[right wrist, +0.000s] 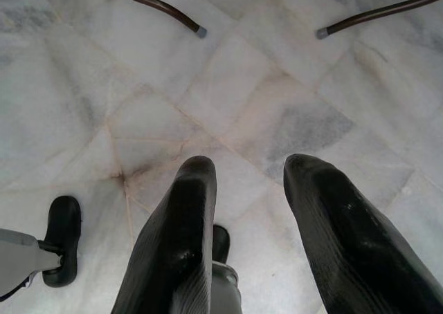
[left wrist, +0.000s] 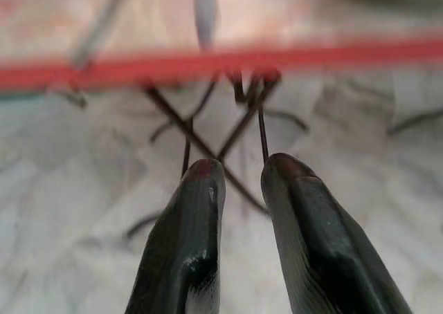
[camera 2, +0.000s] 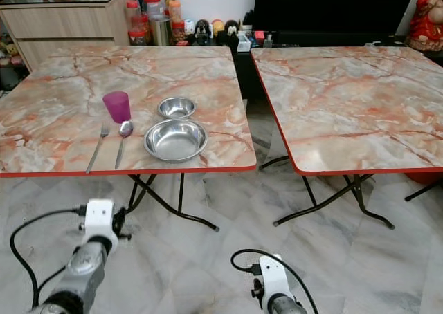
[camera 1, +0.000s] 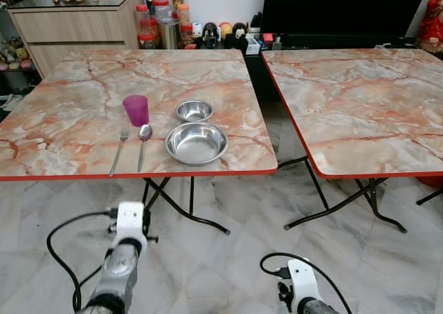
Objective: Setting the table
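Sitting near the red front edge of the left marble bench [camera 1: 83,99], a large steel bowl [camera 1: 196,143] lies before a small bowl [camera 1: 194,110], with spoon [camera 1: 143,143], fork [camera 1: 120,148] and pink cup [camera 1: 136,109] just to their left. No writing is legible. The left gripper [left wrist: 242,179], jaws slightly apart and empty, is below the edge; the right gripper [right wrist: 249,172], jaws apart, hangs over the floor [right wrist: 277,86].

1. Head views: bright, even indoor light; sharp focus throughout.
2. Soft glare on the steel bowls [camera 1: 196,142] and marble floor [camera 1: 228,265].
3. Left wrist view: background blurred; table edge [left wrist: 221,63] smeared.
4. Right wrist view: evenly lit, floor sharp.
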### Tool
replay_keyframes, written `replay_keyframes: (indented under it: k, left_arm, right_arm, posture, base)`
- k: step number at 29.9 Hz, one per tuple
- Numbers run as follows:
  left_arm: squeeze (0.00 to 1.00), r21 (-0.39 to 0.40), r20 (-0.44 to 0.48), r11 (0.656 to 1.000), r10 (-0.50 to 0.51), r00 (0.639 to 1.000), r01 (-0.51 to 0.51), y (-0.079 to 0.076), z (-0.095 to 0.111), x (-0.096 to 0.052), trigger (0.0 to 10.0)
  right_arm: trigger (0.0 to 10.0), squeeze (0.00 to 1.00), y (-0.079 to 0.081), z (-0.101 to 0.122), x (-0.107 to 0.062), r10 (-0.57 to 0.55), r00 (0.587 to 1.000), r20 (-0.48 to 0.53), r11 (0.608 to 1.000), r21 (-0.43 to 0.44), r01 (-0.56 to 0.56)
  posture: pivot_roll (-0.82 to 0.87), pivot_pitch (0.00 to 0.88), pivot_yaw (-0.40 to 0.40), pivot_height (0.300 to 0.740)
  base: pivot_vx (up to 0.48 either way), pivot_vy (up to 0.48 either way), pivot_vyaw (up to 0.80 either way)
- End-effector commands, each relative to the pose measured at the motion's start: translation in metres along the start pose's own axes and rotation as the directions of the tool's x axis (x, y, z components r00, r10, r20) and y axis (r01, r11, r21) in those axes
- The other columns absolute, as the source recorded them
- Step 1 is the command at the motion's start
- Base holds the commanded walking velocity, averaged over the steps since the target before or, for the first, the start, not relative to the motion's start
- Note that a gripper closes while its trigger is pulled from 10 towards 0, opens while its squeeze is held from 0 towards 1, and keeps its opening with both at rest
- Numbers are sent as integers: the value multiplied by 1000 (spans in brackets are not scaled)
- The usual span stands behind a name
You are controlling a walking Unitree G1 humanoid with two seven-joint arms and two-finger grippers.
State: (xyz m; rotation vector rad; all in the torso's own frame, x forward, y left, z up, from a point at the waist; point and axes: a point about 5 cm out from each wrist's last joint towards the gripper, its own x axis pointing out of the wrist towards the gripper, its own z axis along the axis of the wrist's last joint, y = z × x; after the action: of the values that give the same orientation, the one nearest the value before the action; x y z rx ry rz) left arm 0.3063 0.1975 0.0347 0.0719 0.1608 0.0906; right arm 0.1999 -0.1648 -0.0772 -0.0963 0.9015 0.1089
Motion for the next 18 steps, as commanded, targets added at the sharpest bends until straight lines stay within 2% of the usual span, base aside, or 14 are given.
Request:
replay_keyframes:
  k: [1,4,5,10,11,14,18]
  left_arm:
    - [0,-22,96,1000,18,995,-16,1,21,8,10000]
    - [0,-32,173,999,8,985,-2,-5,37,12,10000]
    - [608,-31,177,1000,0,984,6,-9,41,14,10000]
    - [608,-17,156,1000,-5,988,7,-11,41,16,10000]
    - [1000,-17,169,999,-33,985,36,-17,44,18,10000]
    - [1000,-41,214,994,-87,973,98,-30,56,21,10000]
    - [1000,-80,273,990,-94,957,120,-33,69,24,10000]
  right_arm:
    - [10000,0,0,4,1,0,1000,14,1000,-8,0]
    - [10000,0,-1,3,0,-1,1000,12,1000,-9,1]
    - [10000,0,-1,2,0,-2,1000,10,1000,-9,2]
    - [10000,0,-1,1,0,-2,1000,7,1000,-9,2]
    - [10000,0,-1,-1,0,2,1000,0,1000,-18,-2]
    - [10000,0,0,-2,-1,8,1000,-5,1000,-28,-8]
    - [10000,0,0,2,0,9,1000,8,1000,-25,-9]
  posture:
    - [14,0,-20,728]
    - [7,0,-16,728]
    - [7,0,-17,728]
    - [8,0,-17,728]
    - [18,0,-26,728]
    - [11,0,-22,728]
    - [6,0,-20,728]
  base:
    - [0,0,0]
    - [0,0,0]
    - [0,0,0]
    - [0,0,0]
    - [0,0,0]
    - [0,0,0]
    - [0,0,0]
